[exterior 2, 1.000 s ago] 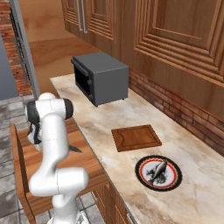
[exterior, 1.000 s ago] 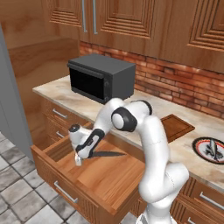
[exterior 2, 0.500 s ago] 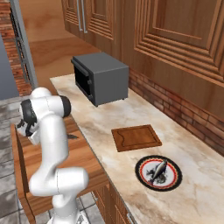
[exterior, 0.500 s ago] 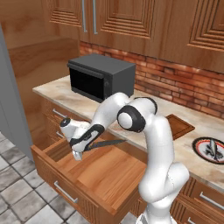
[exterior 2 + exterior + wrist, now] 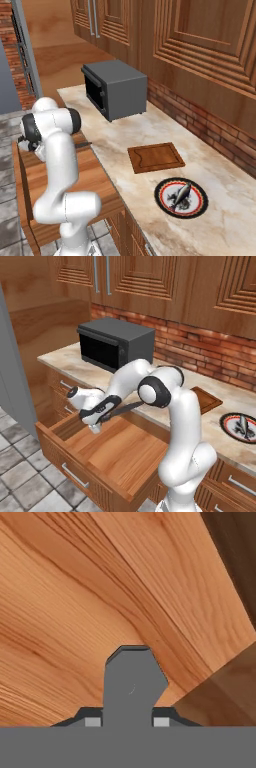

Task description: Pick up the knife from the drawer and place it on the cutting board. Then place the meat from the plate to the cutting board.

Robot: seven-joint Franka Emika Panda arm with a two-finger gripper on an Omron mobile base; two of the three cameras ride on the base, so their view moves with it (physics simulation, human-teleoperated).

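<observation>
My gripper (image 5: 95,425) hangs low over the left part of the open drawer (image 5: 125,456), shut on the dark handle of the knife (image 5: 122,409). The blade slants up and right toward the counter edge. In the hand view the knife (image 5: 132,684) shows as a grey block between my gripper's (image 5: 127,722) fingertips, above the drawer floor (image 5: 60,612). The knife tip (image 5: 84,145) pokes out beside my arm. On the counter to the right lies the cutting board (image 5: 205,399) (image 5: 155,156), with nothing on it. Beyond it the plate (image 5: 226,423) (image 5: 162,197) holds the meat (image 5: 243,426) (image 5: 180,194).
A black microwave (image 5: 115,343) (image 5: 115,87) stands on the counter behind the drawer. Narrow closed drawers (image 5: 62,387) sit left of the open one. Brick wall and upper cabinets run along the back. The fridge side (image 5: 10,386) borders the left.
The knife lay flat on the drawer floor; now its blade end is raised and tilted up toward the counter. My hand shifted slightly left with it.
</observation>
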